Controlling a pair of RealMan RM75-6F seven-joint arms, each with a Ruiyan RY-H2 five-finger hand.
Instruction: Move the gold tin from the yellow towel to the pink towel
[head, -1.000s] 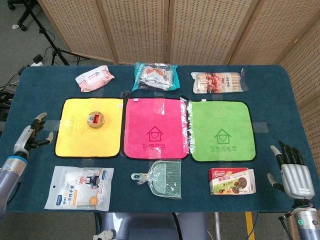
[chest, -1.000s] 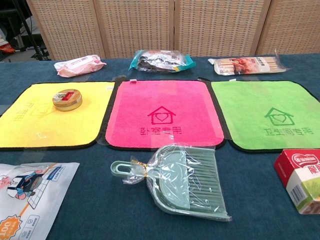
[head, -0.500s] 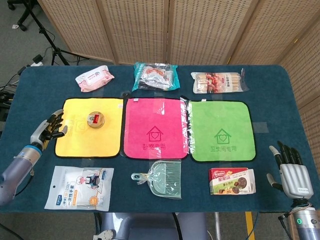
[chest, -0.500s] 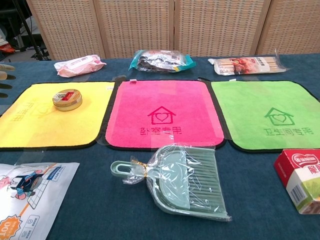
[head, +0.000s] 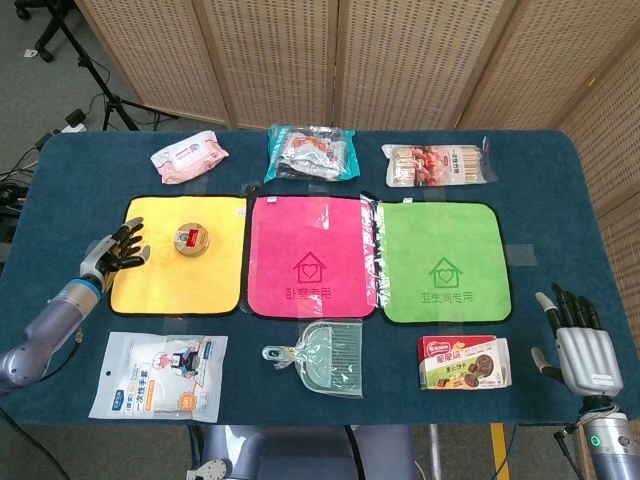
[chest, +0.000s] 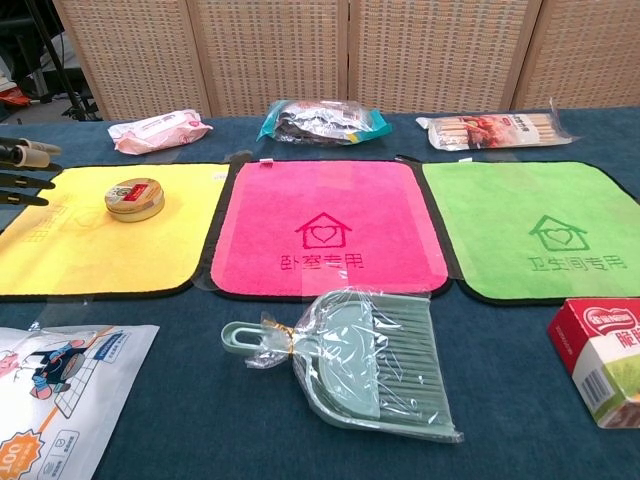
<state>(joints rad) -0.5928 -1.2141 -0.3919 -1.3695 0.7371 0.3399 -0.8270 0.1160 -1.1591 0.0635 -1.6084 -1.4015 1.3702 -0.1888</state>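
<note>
The gold tin (head: 191, 239) (chest: 134, 198), round with a red label on its lid, sits on the upper middle of the yellow towel (head: 160, 282) (chest: 60, 250). The pink towel (head: 310, 256) (chest: 325, 225) lies right of it, bare. My left hand (head: 116, 252) hovers over the yellow towel's left edge, fingers spread, holding nothing, a short way left of the tin. Only its fingertips (chest: 28, 165) show in the chest view. My right hand (head: 578, 345) is open at the table's front right, far from the tin.
A green towel (head: 444, 262) lies right of the pink one. Packaged goods line the back: pink wipes (head: 188, 157), a snack bag (head: 309, 153), a stick pack (head: 437, 165). Along the front are a white bag (head: 160, 374), a wrapped dustpan (head: 325, 357) and a red box (head: 464, 361).
My left hand has moved right and forward from near the table's left edge to the yellow towel's left edge, closer to the tin. My right hand has dropped slightly.
</note>
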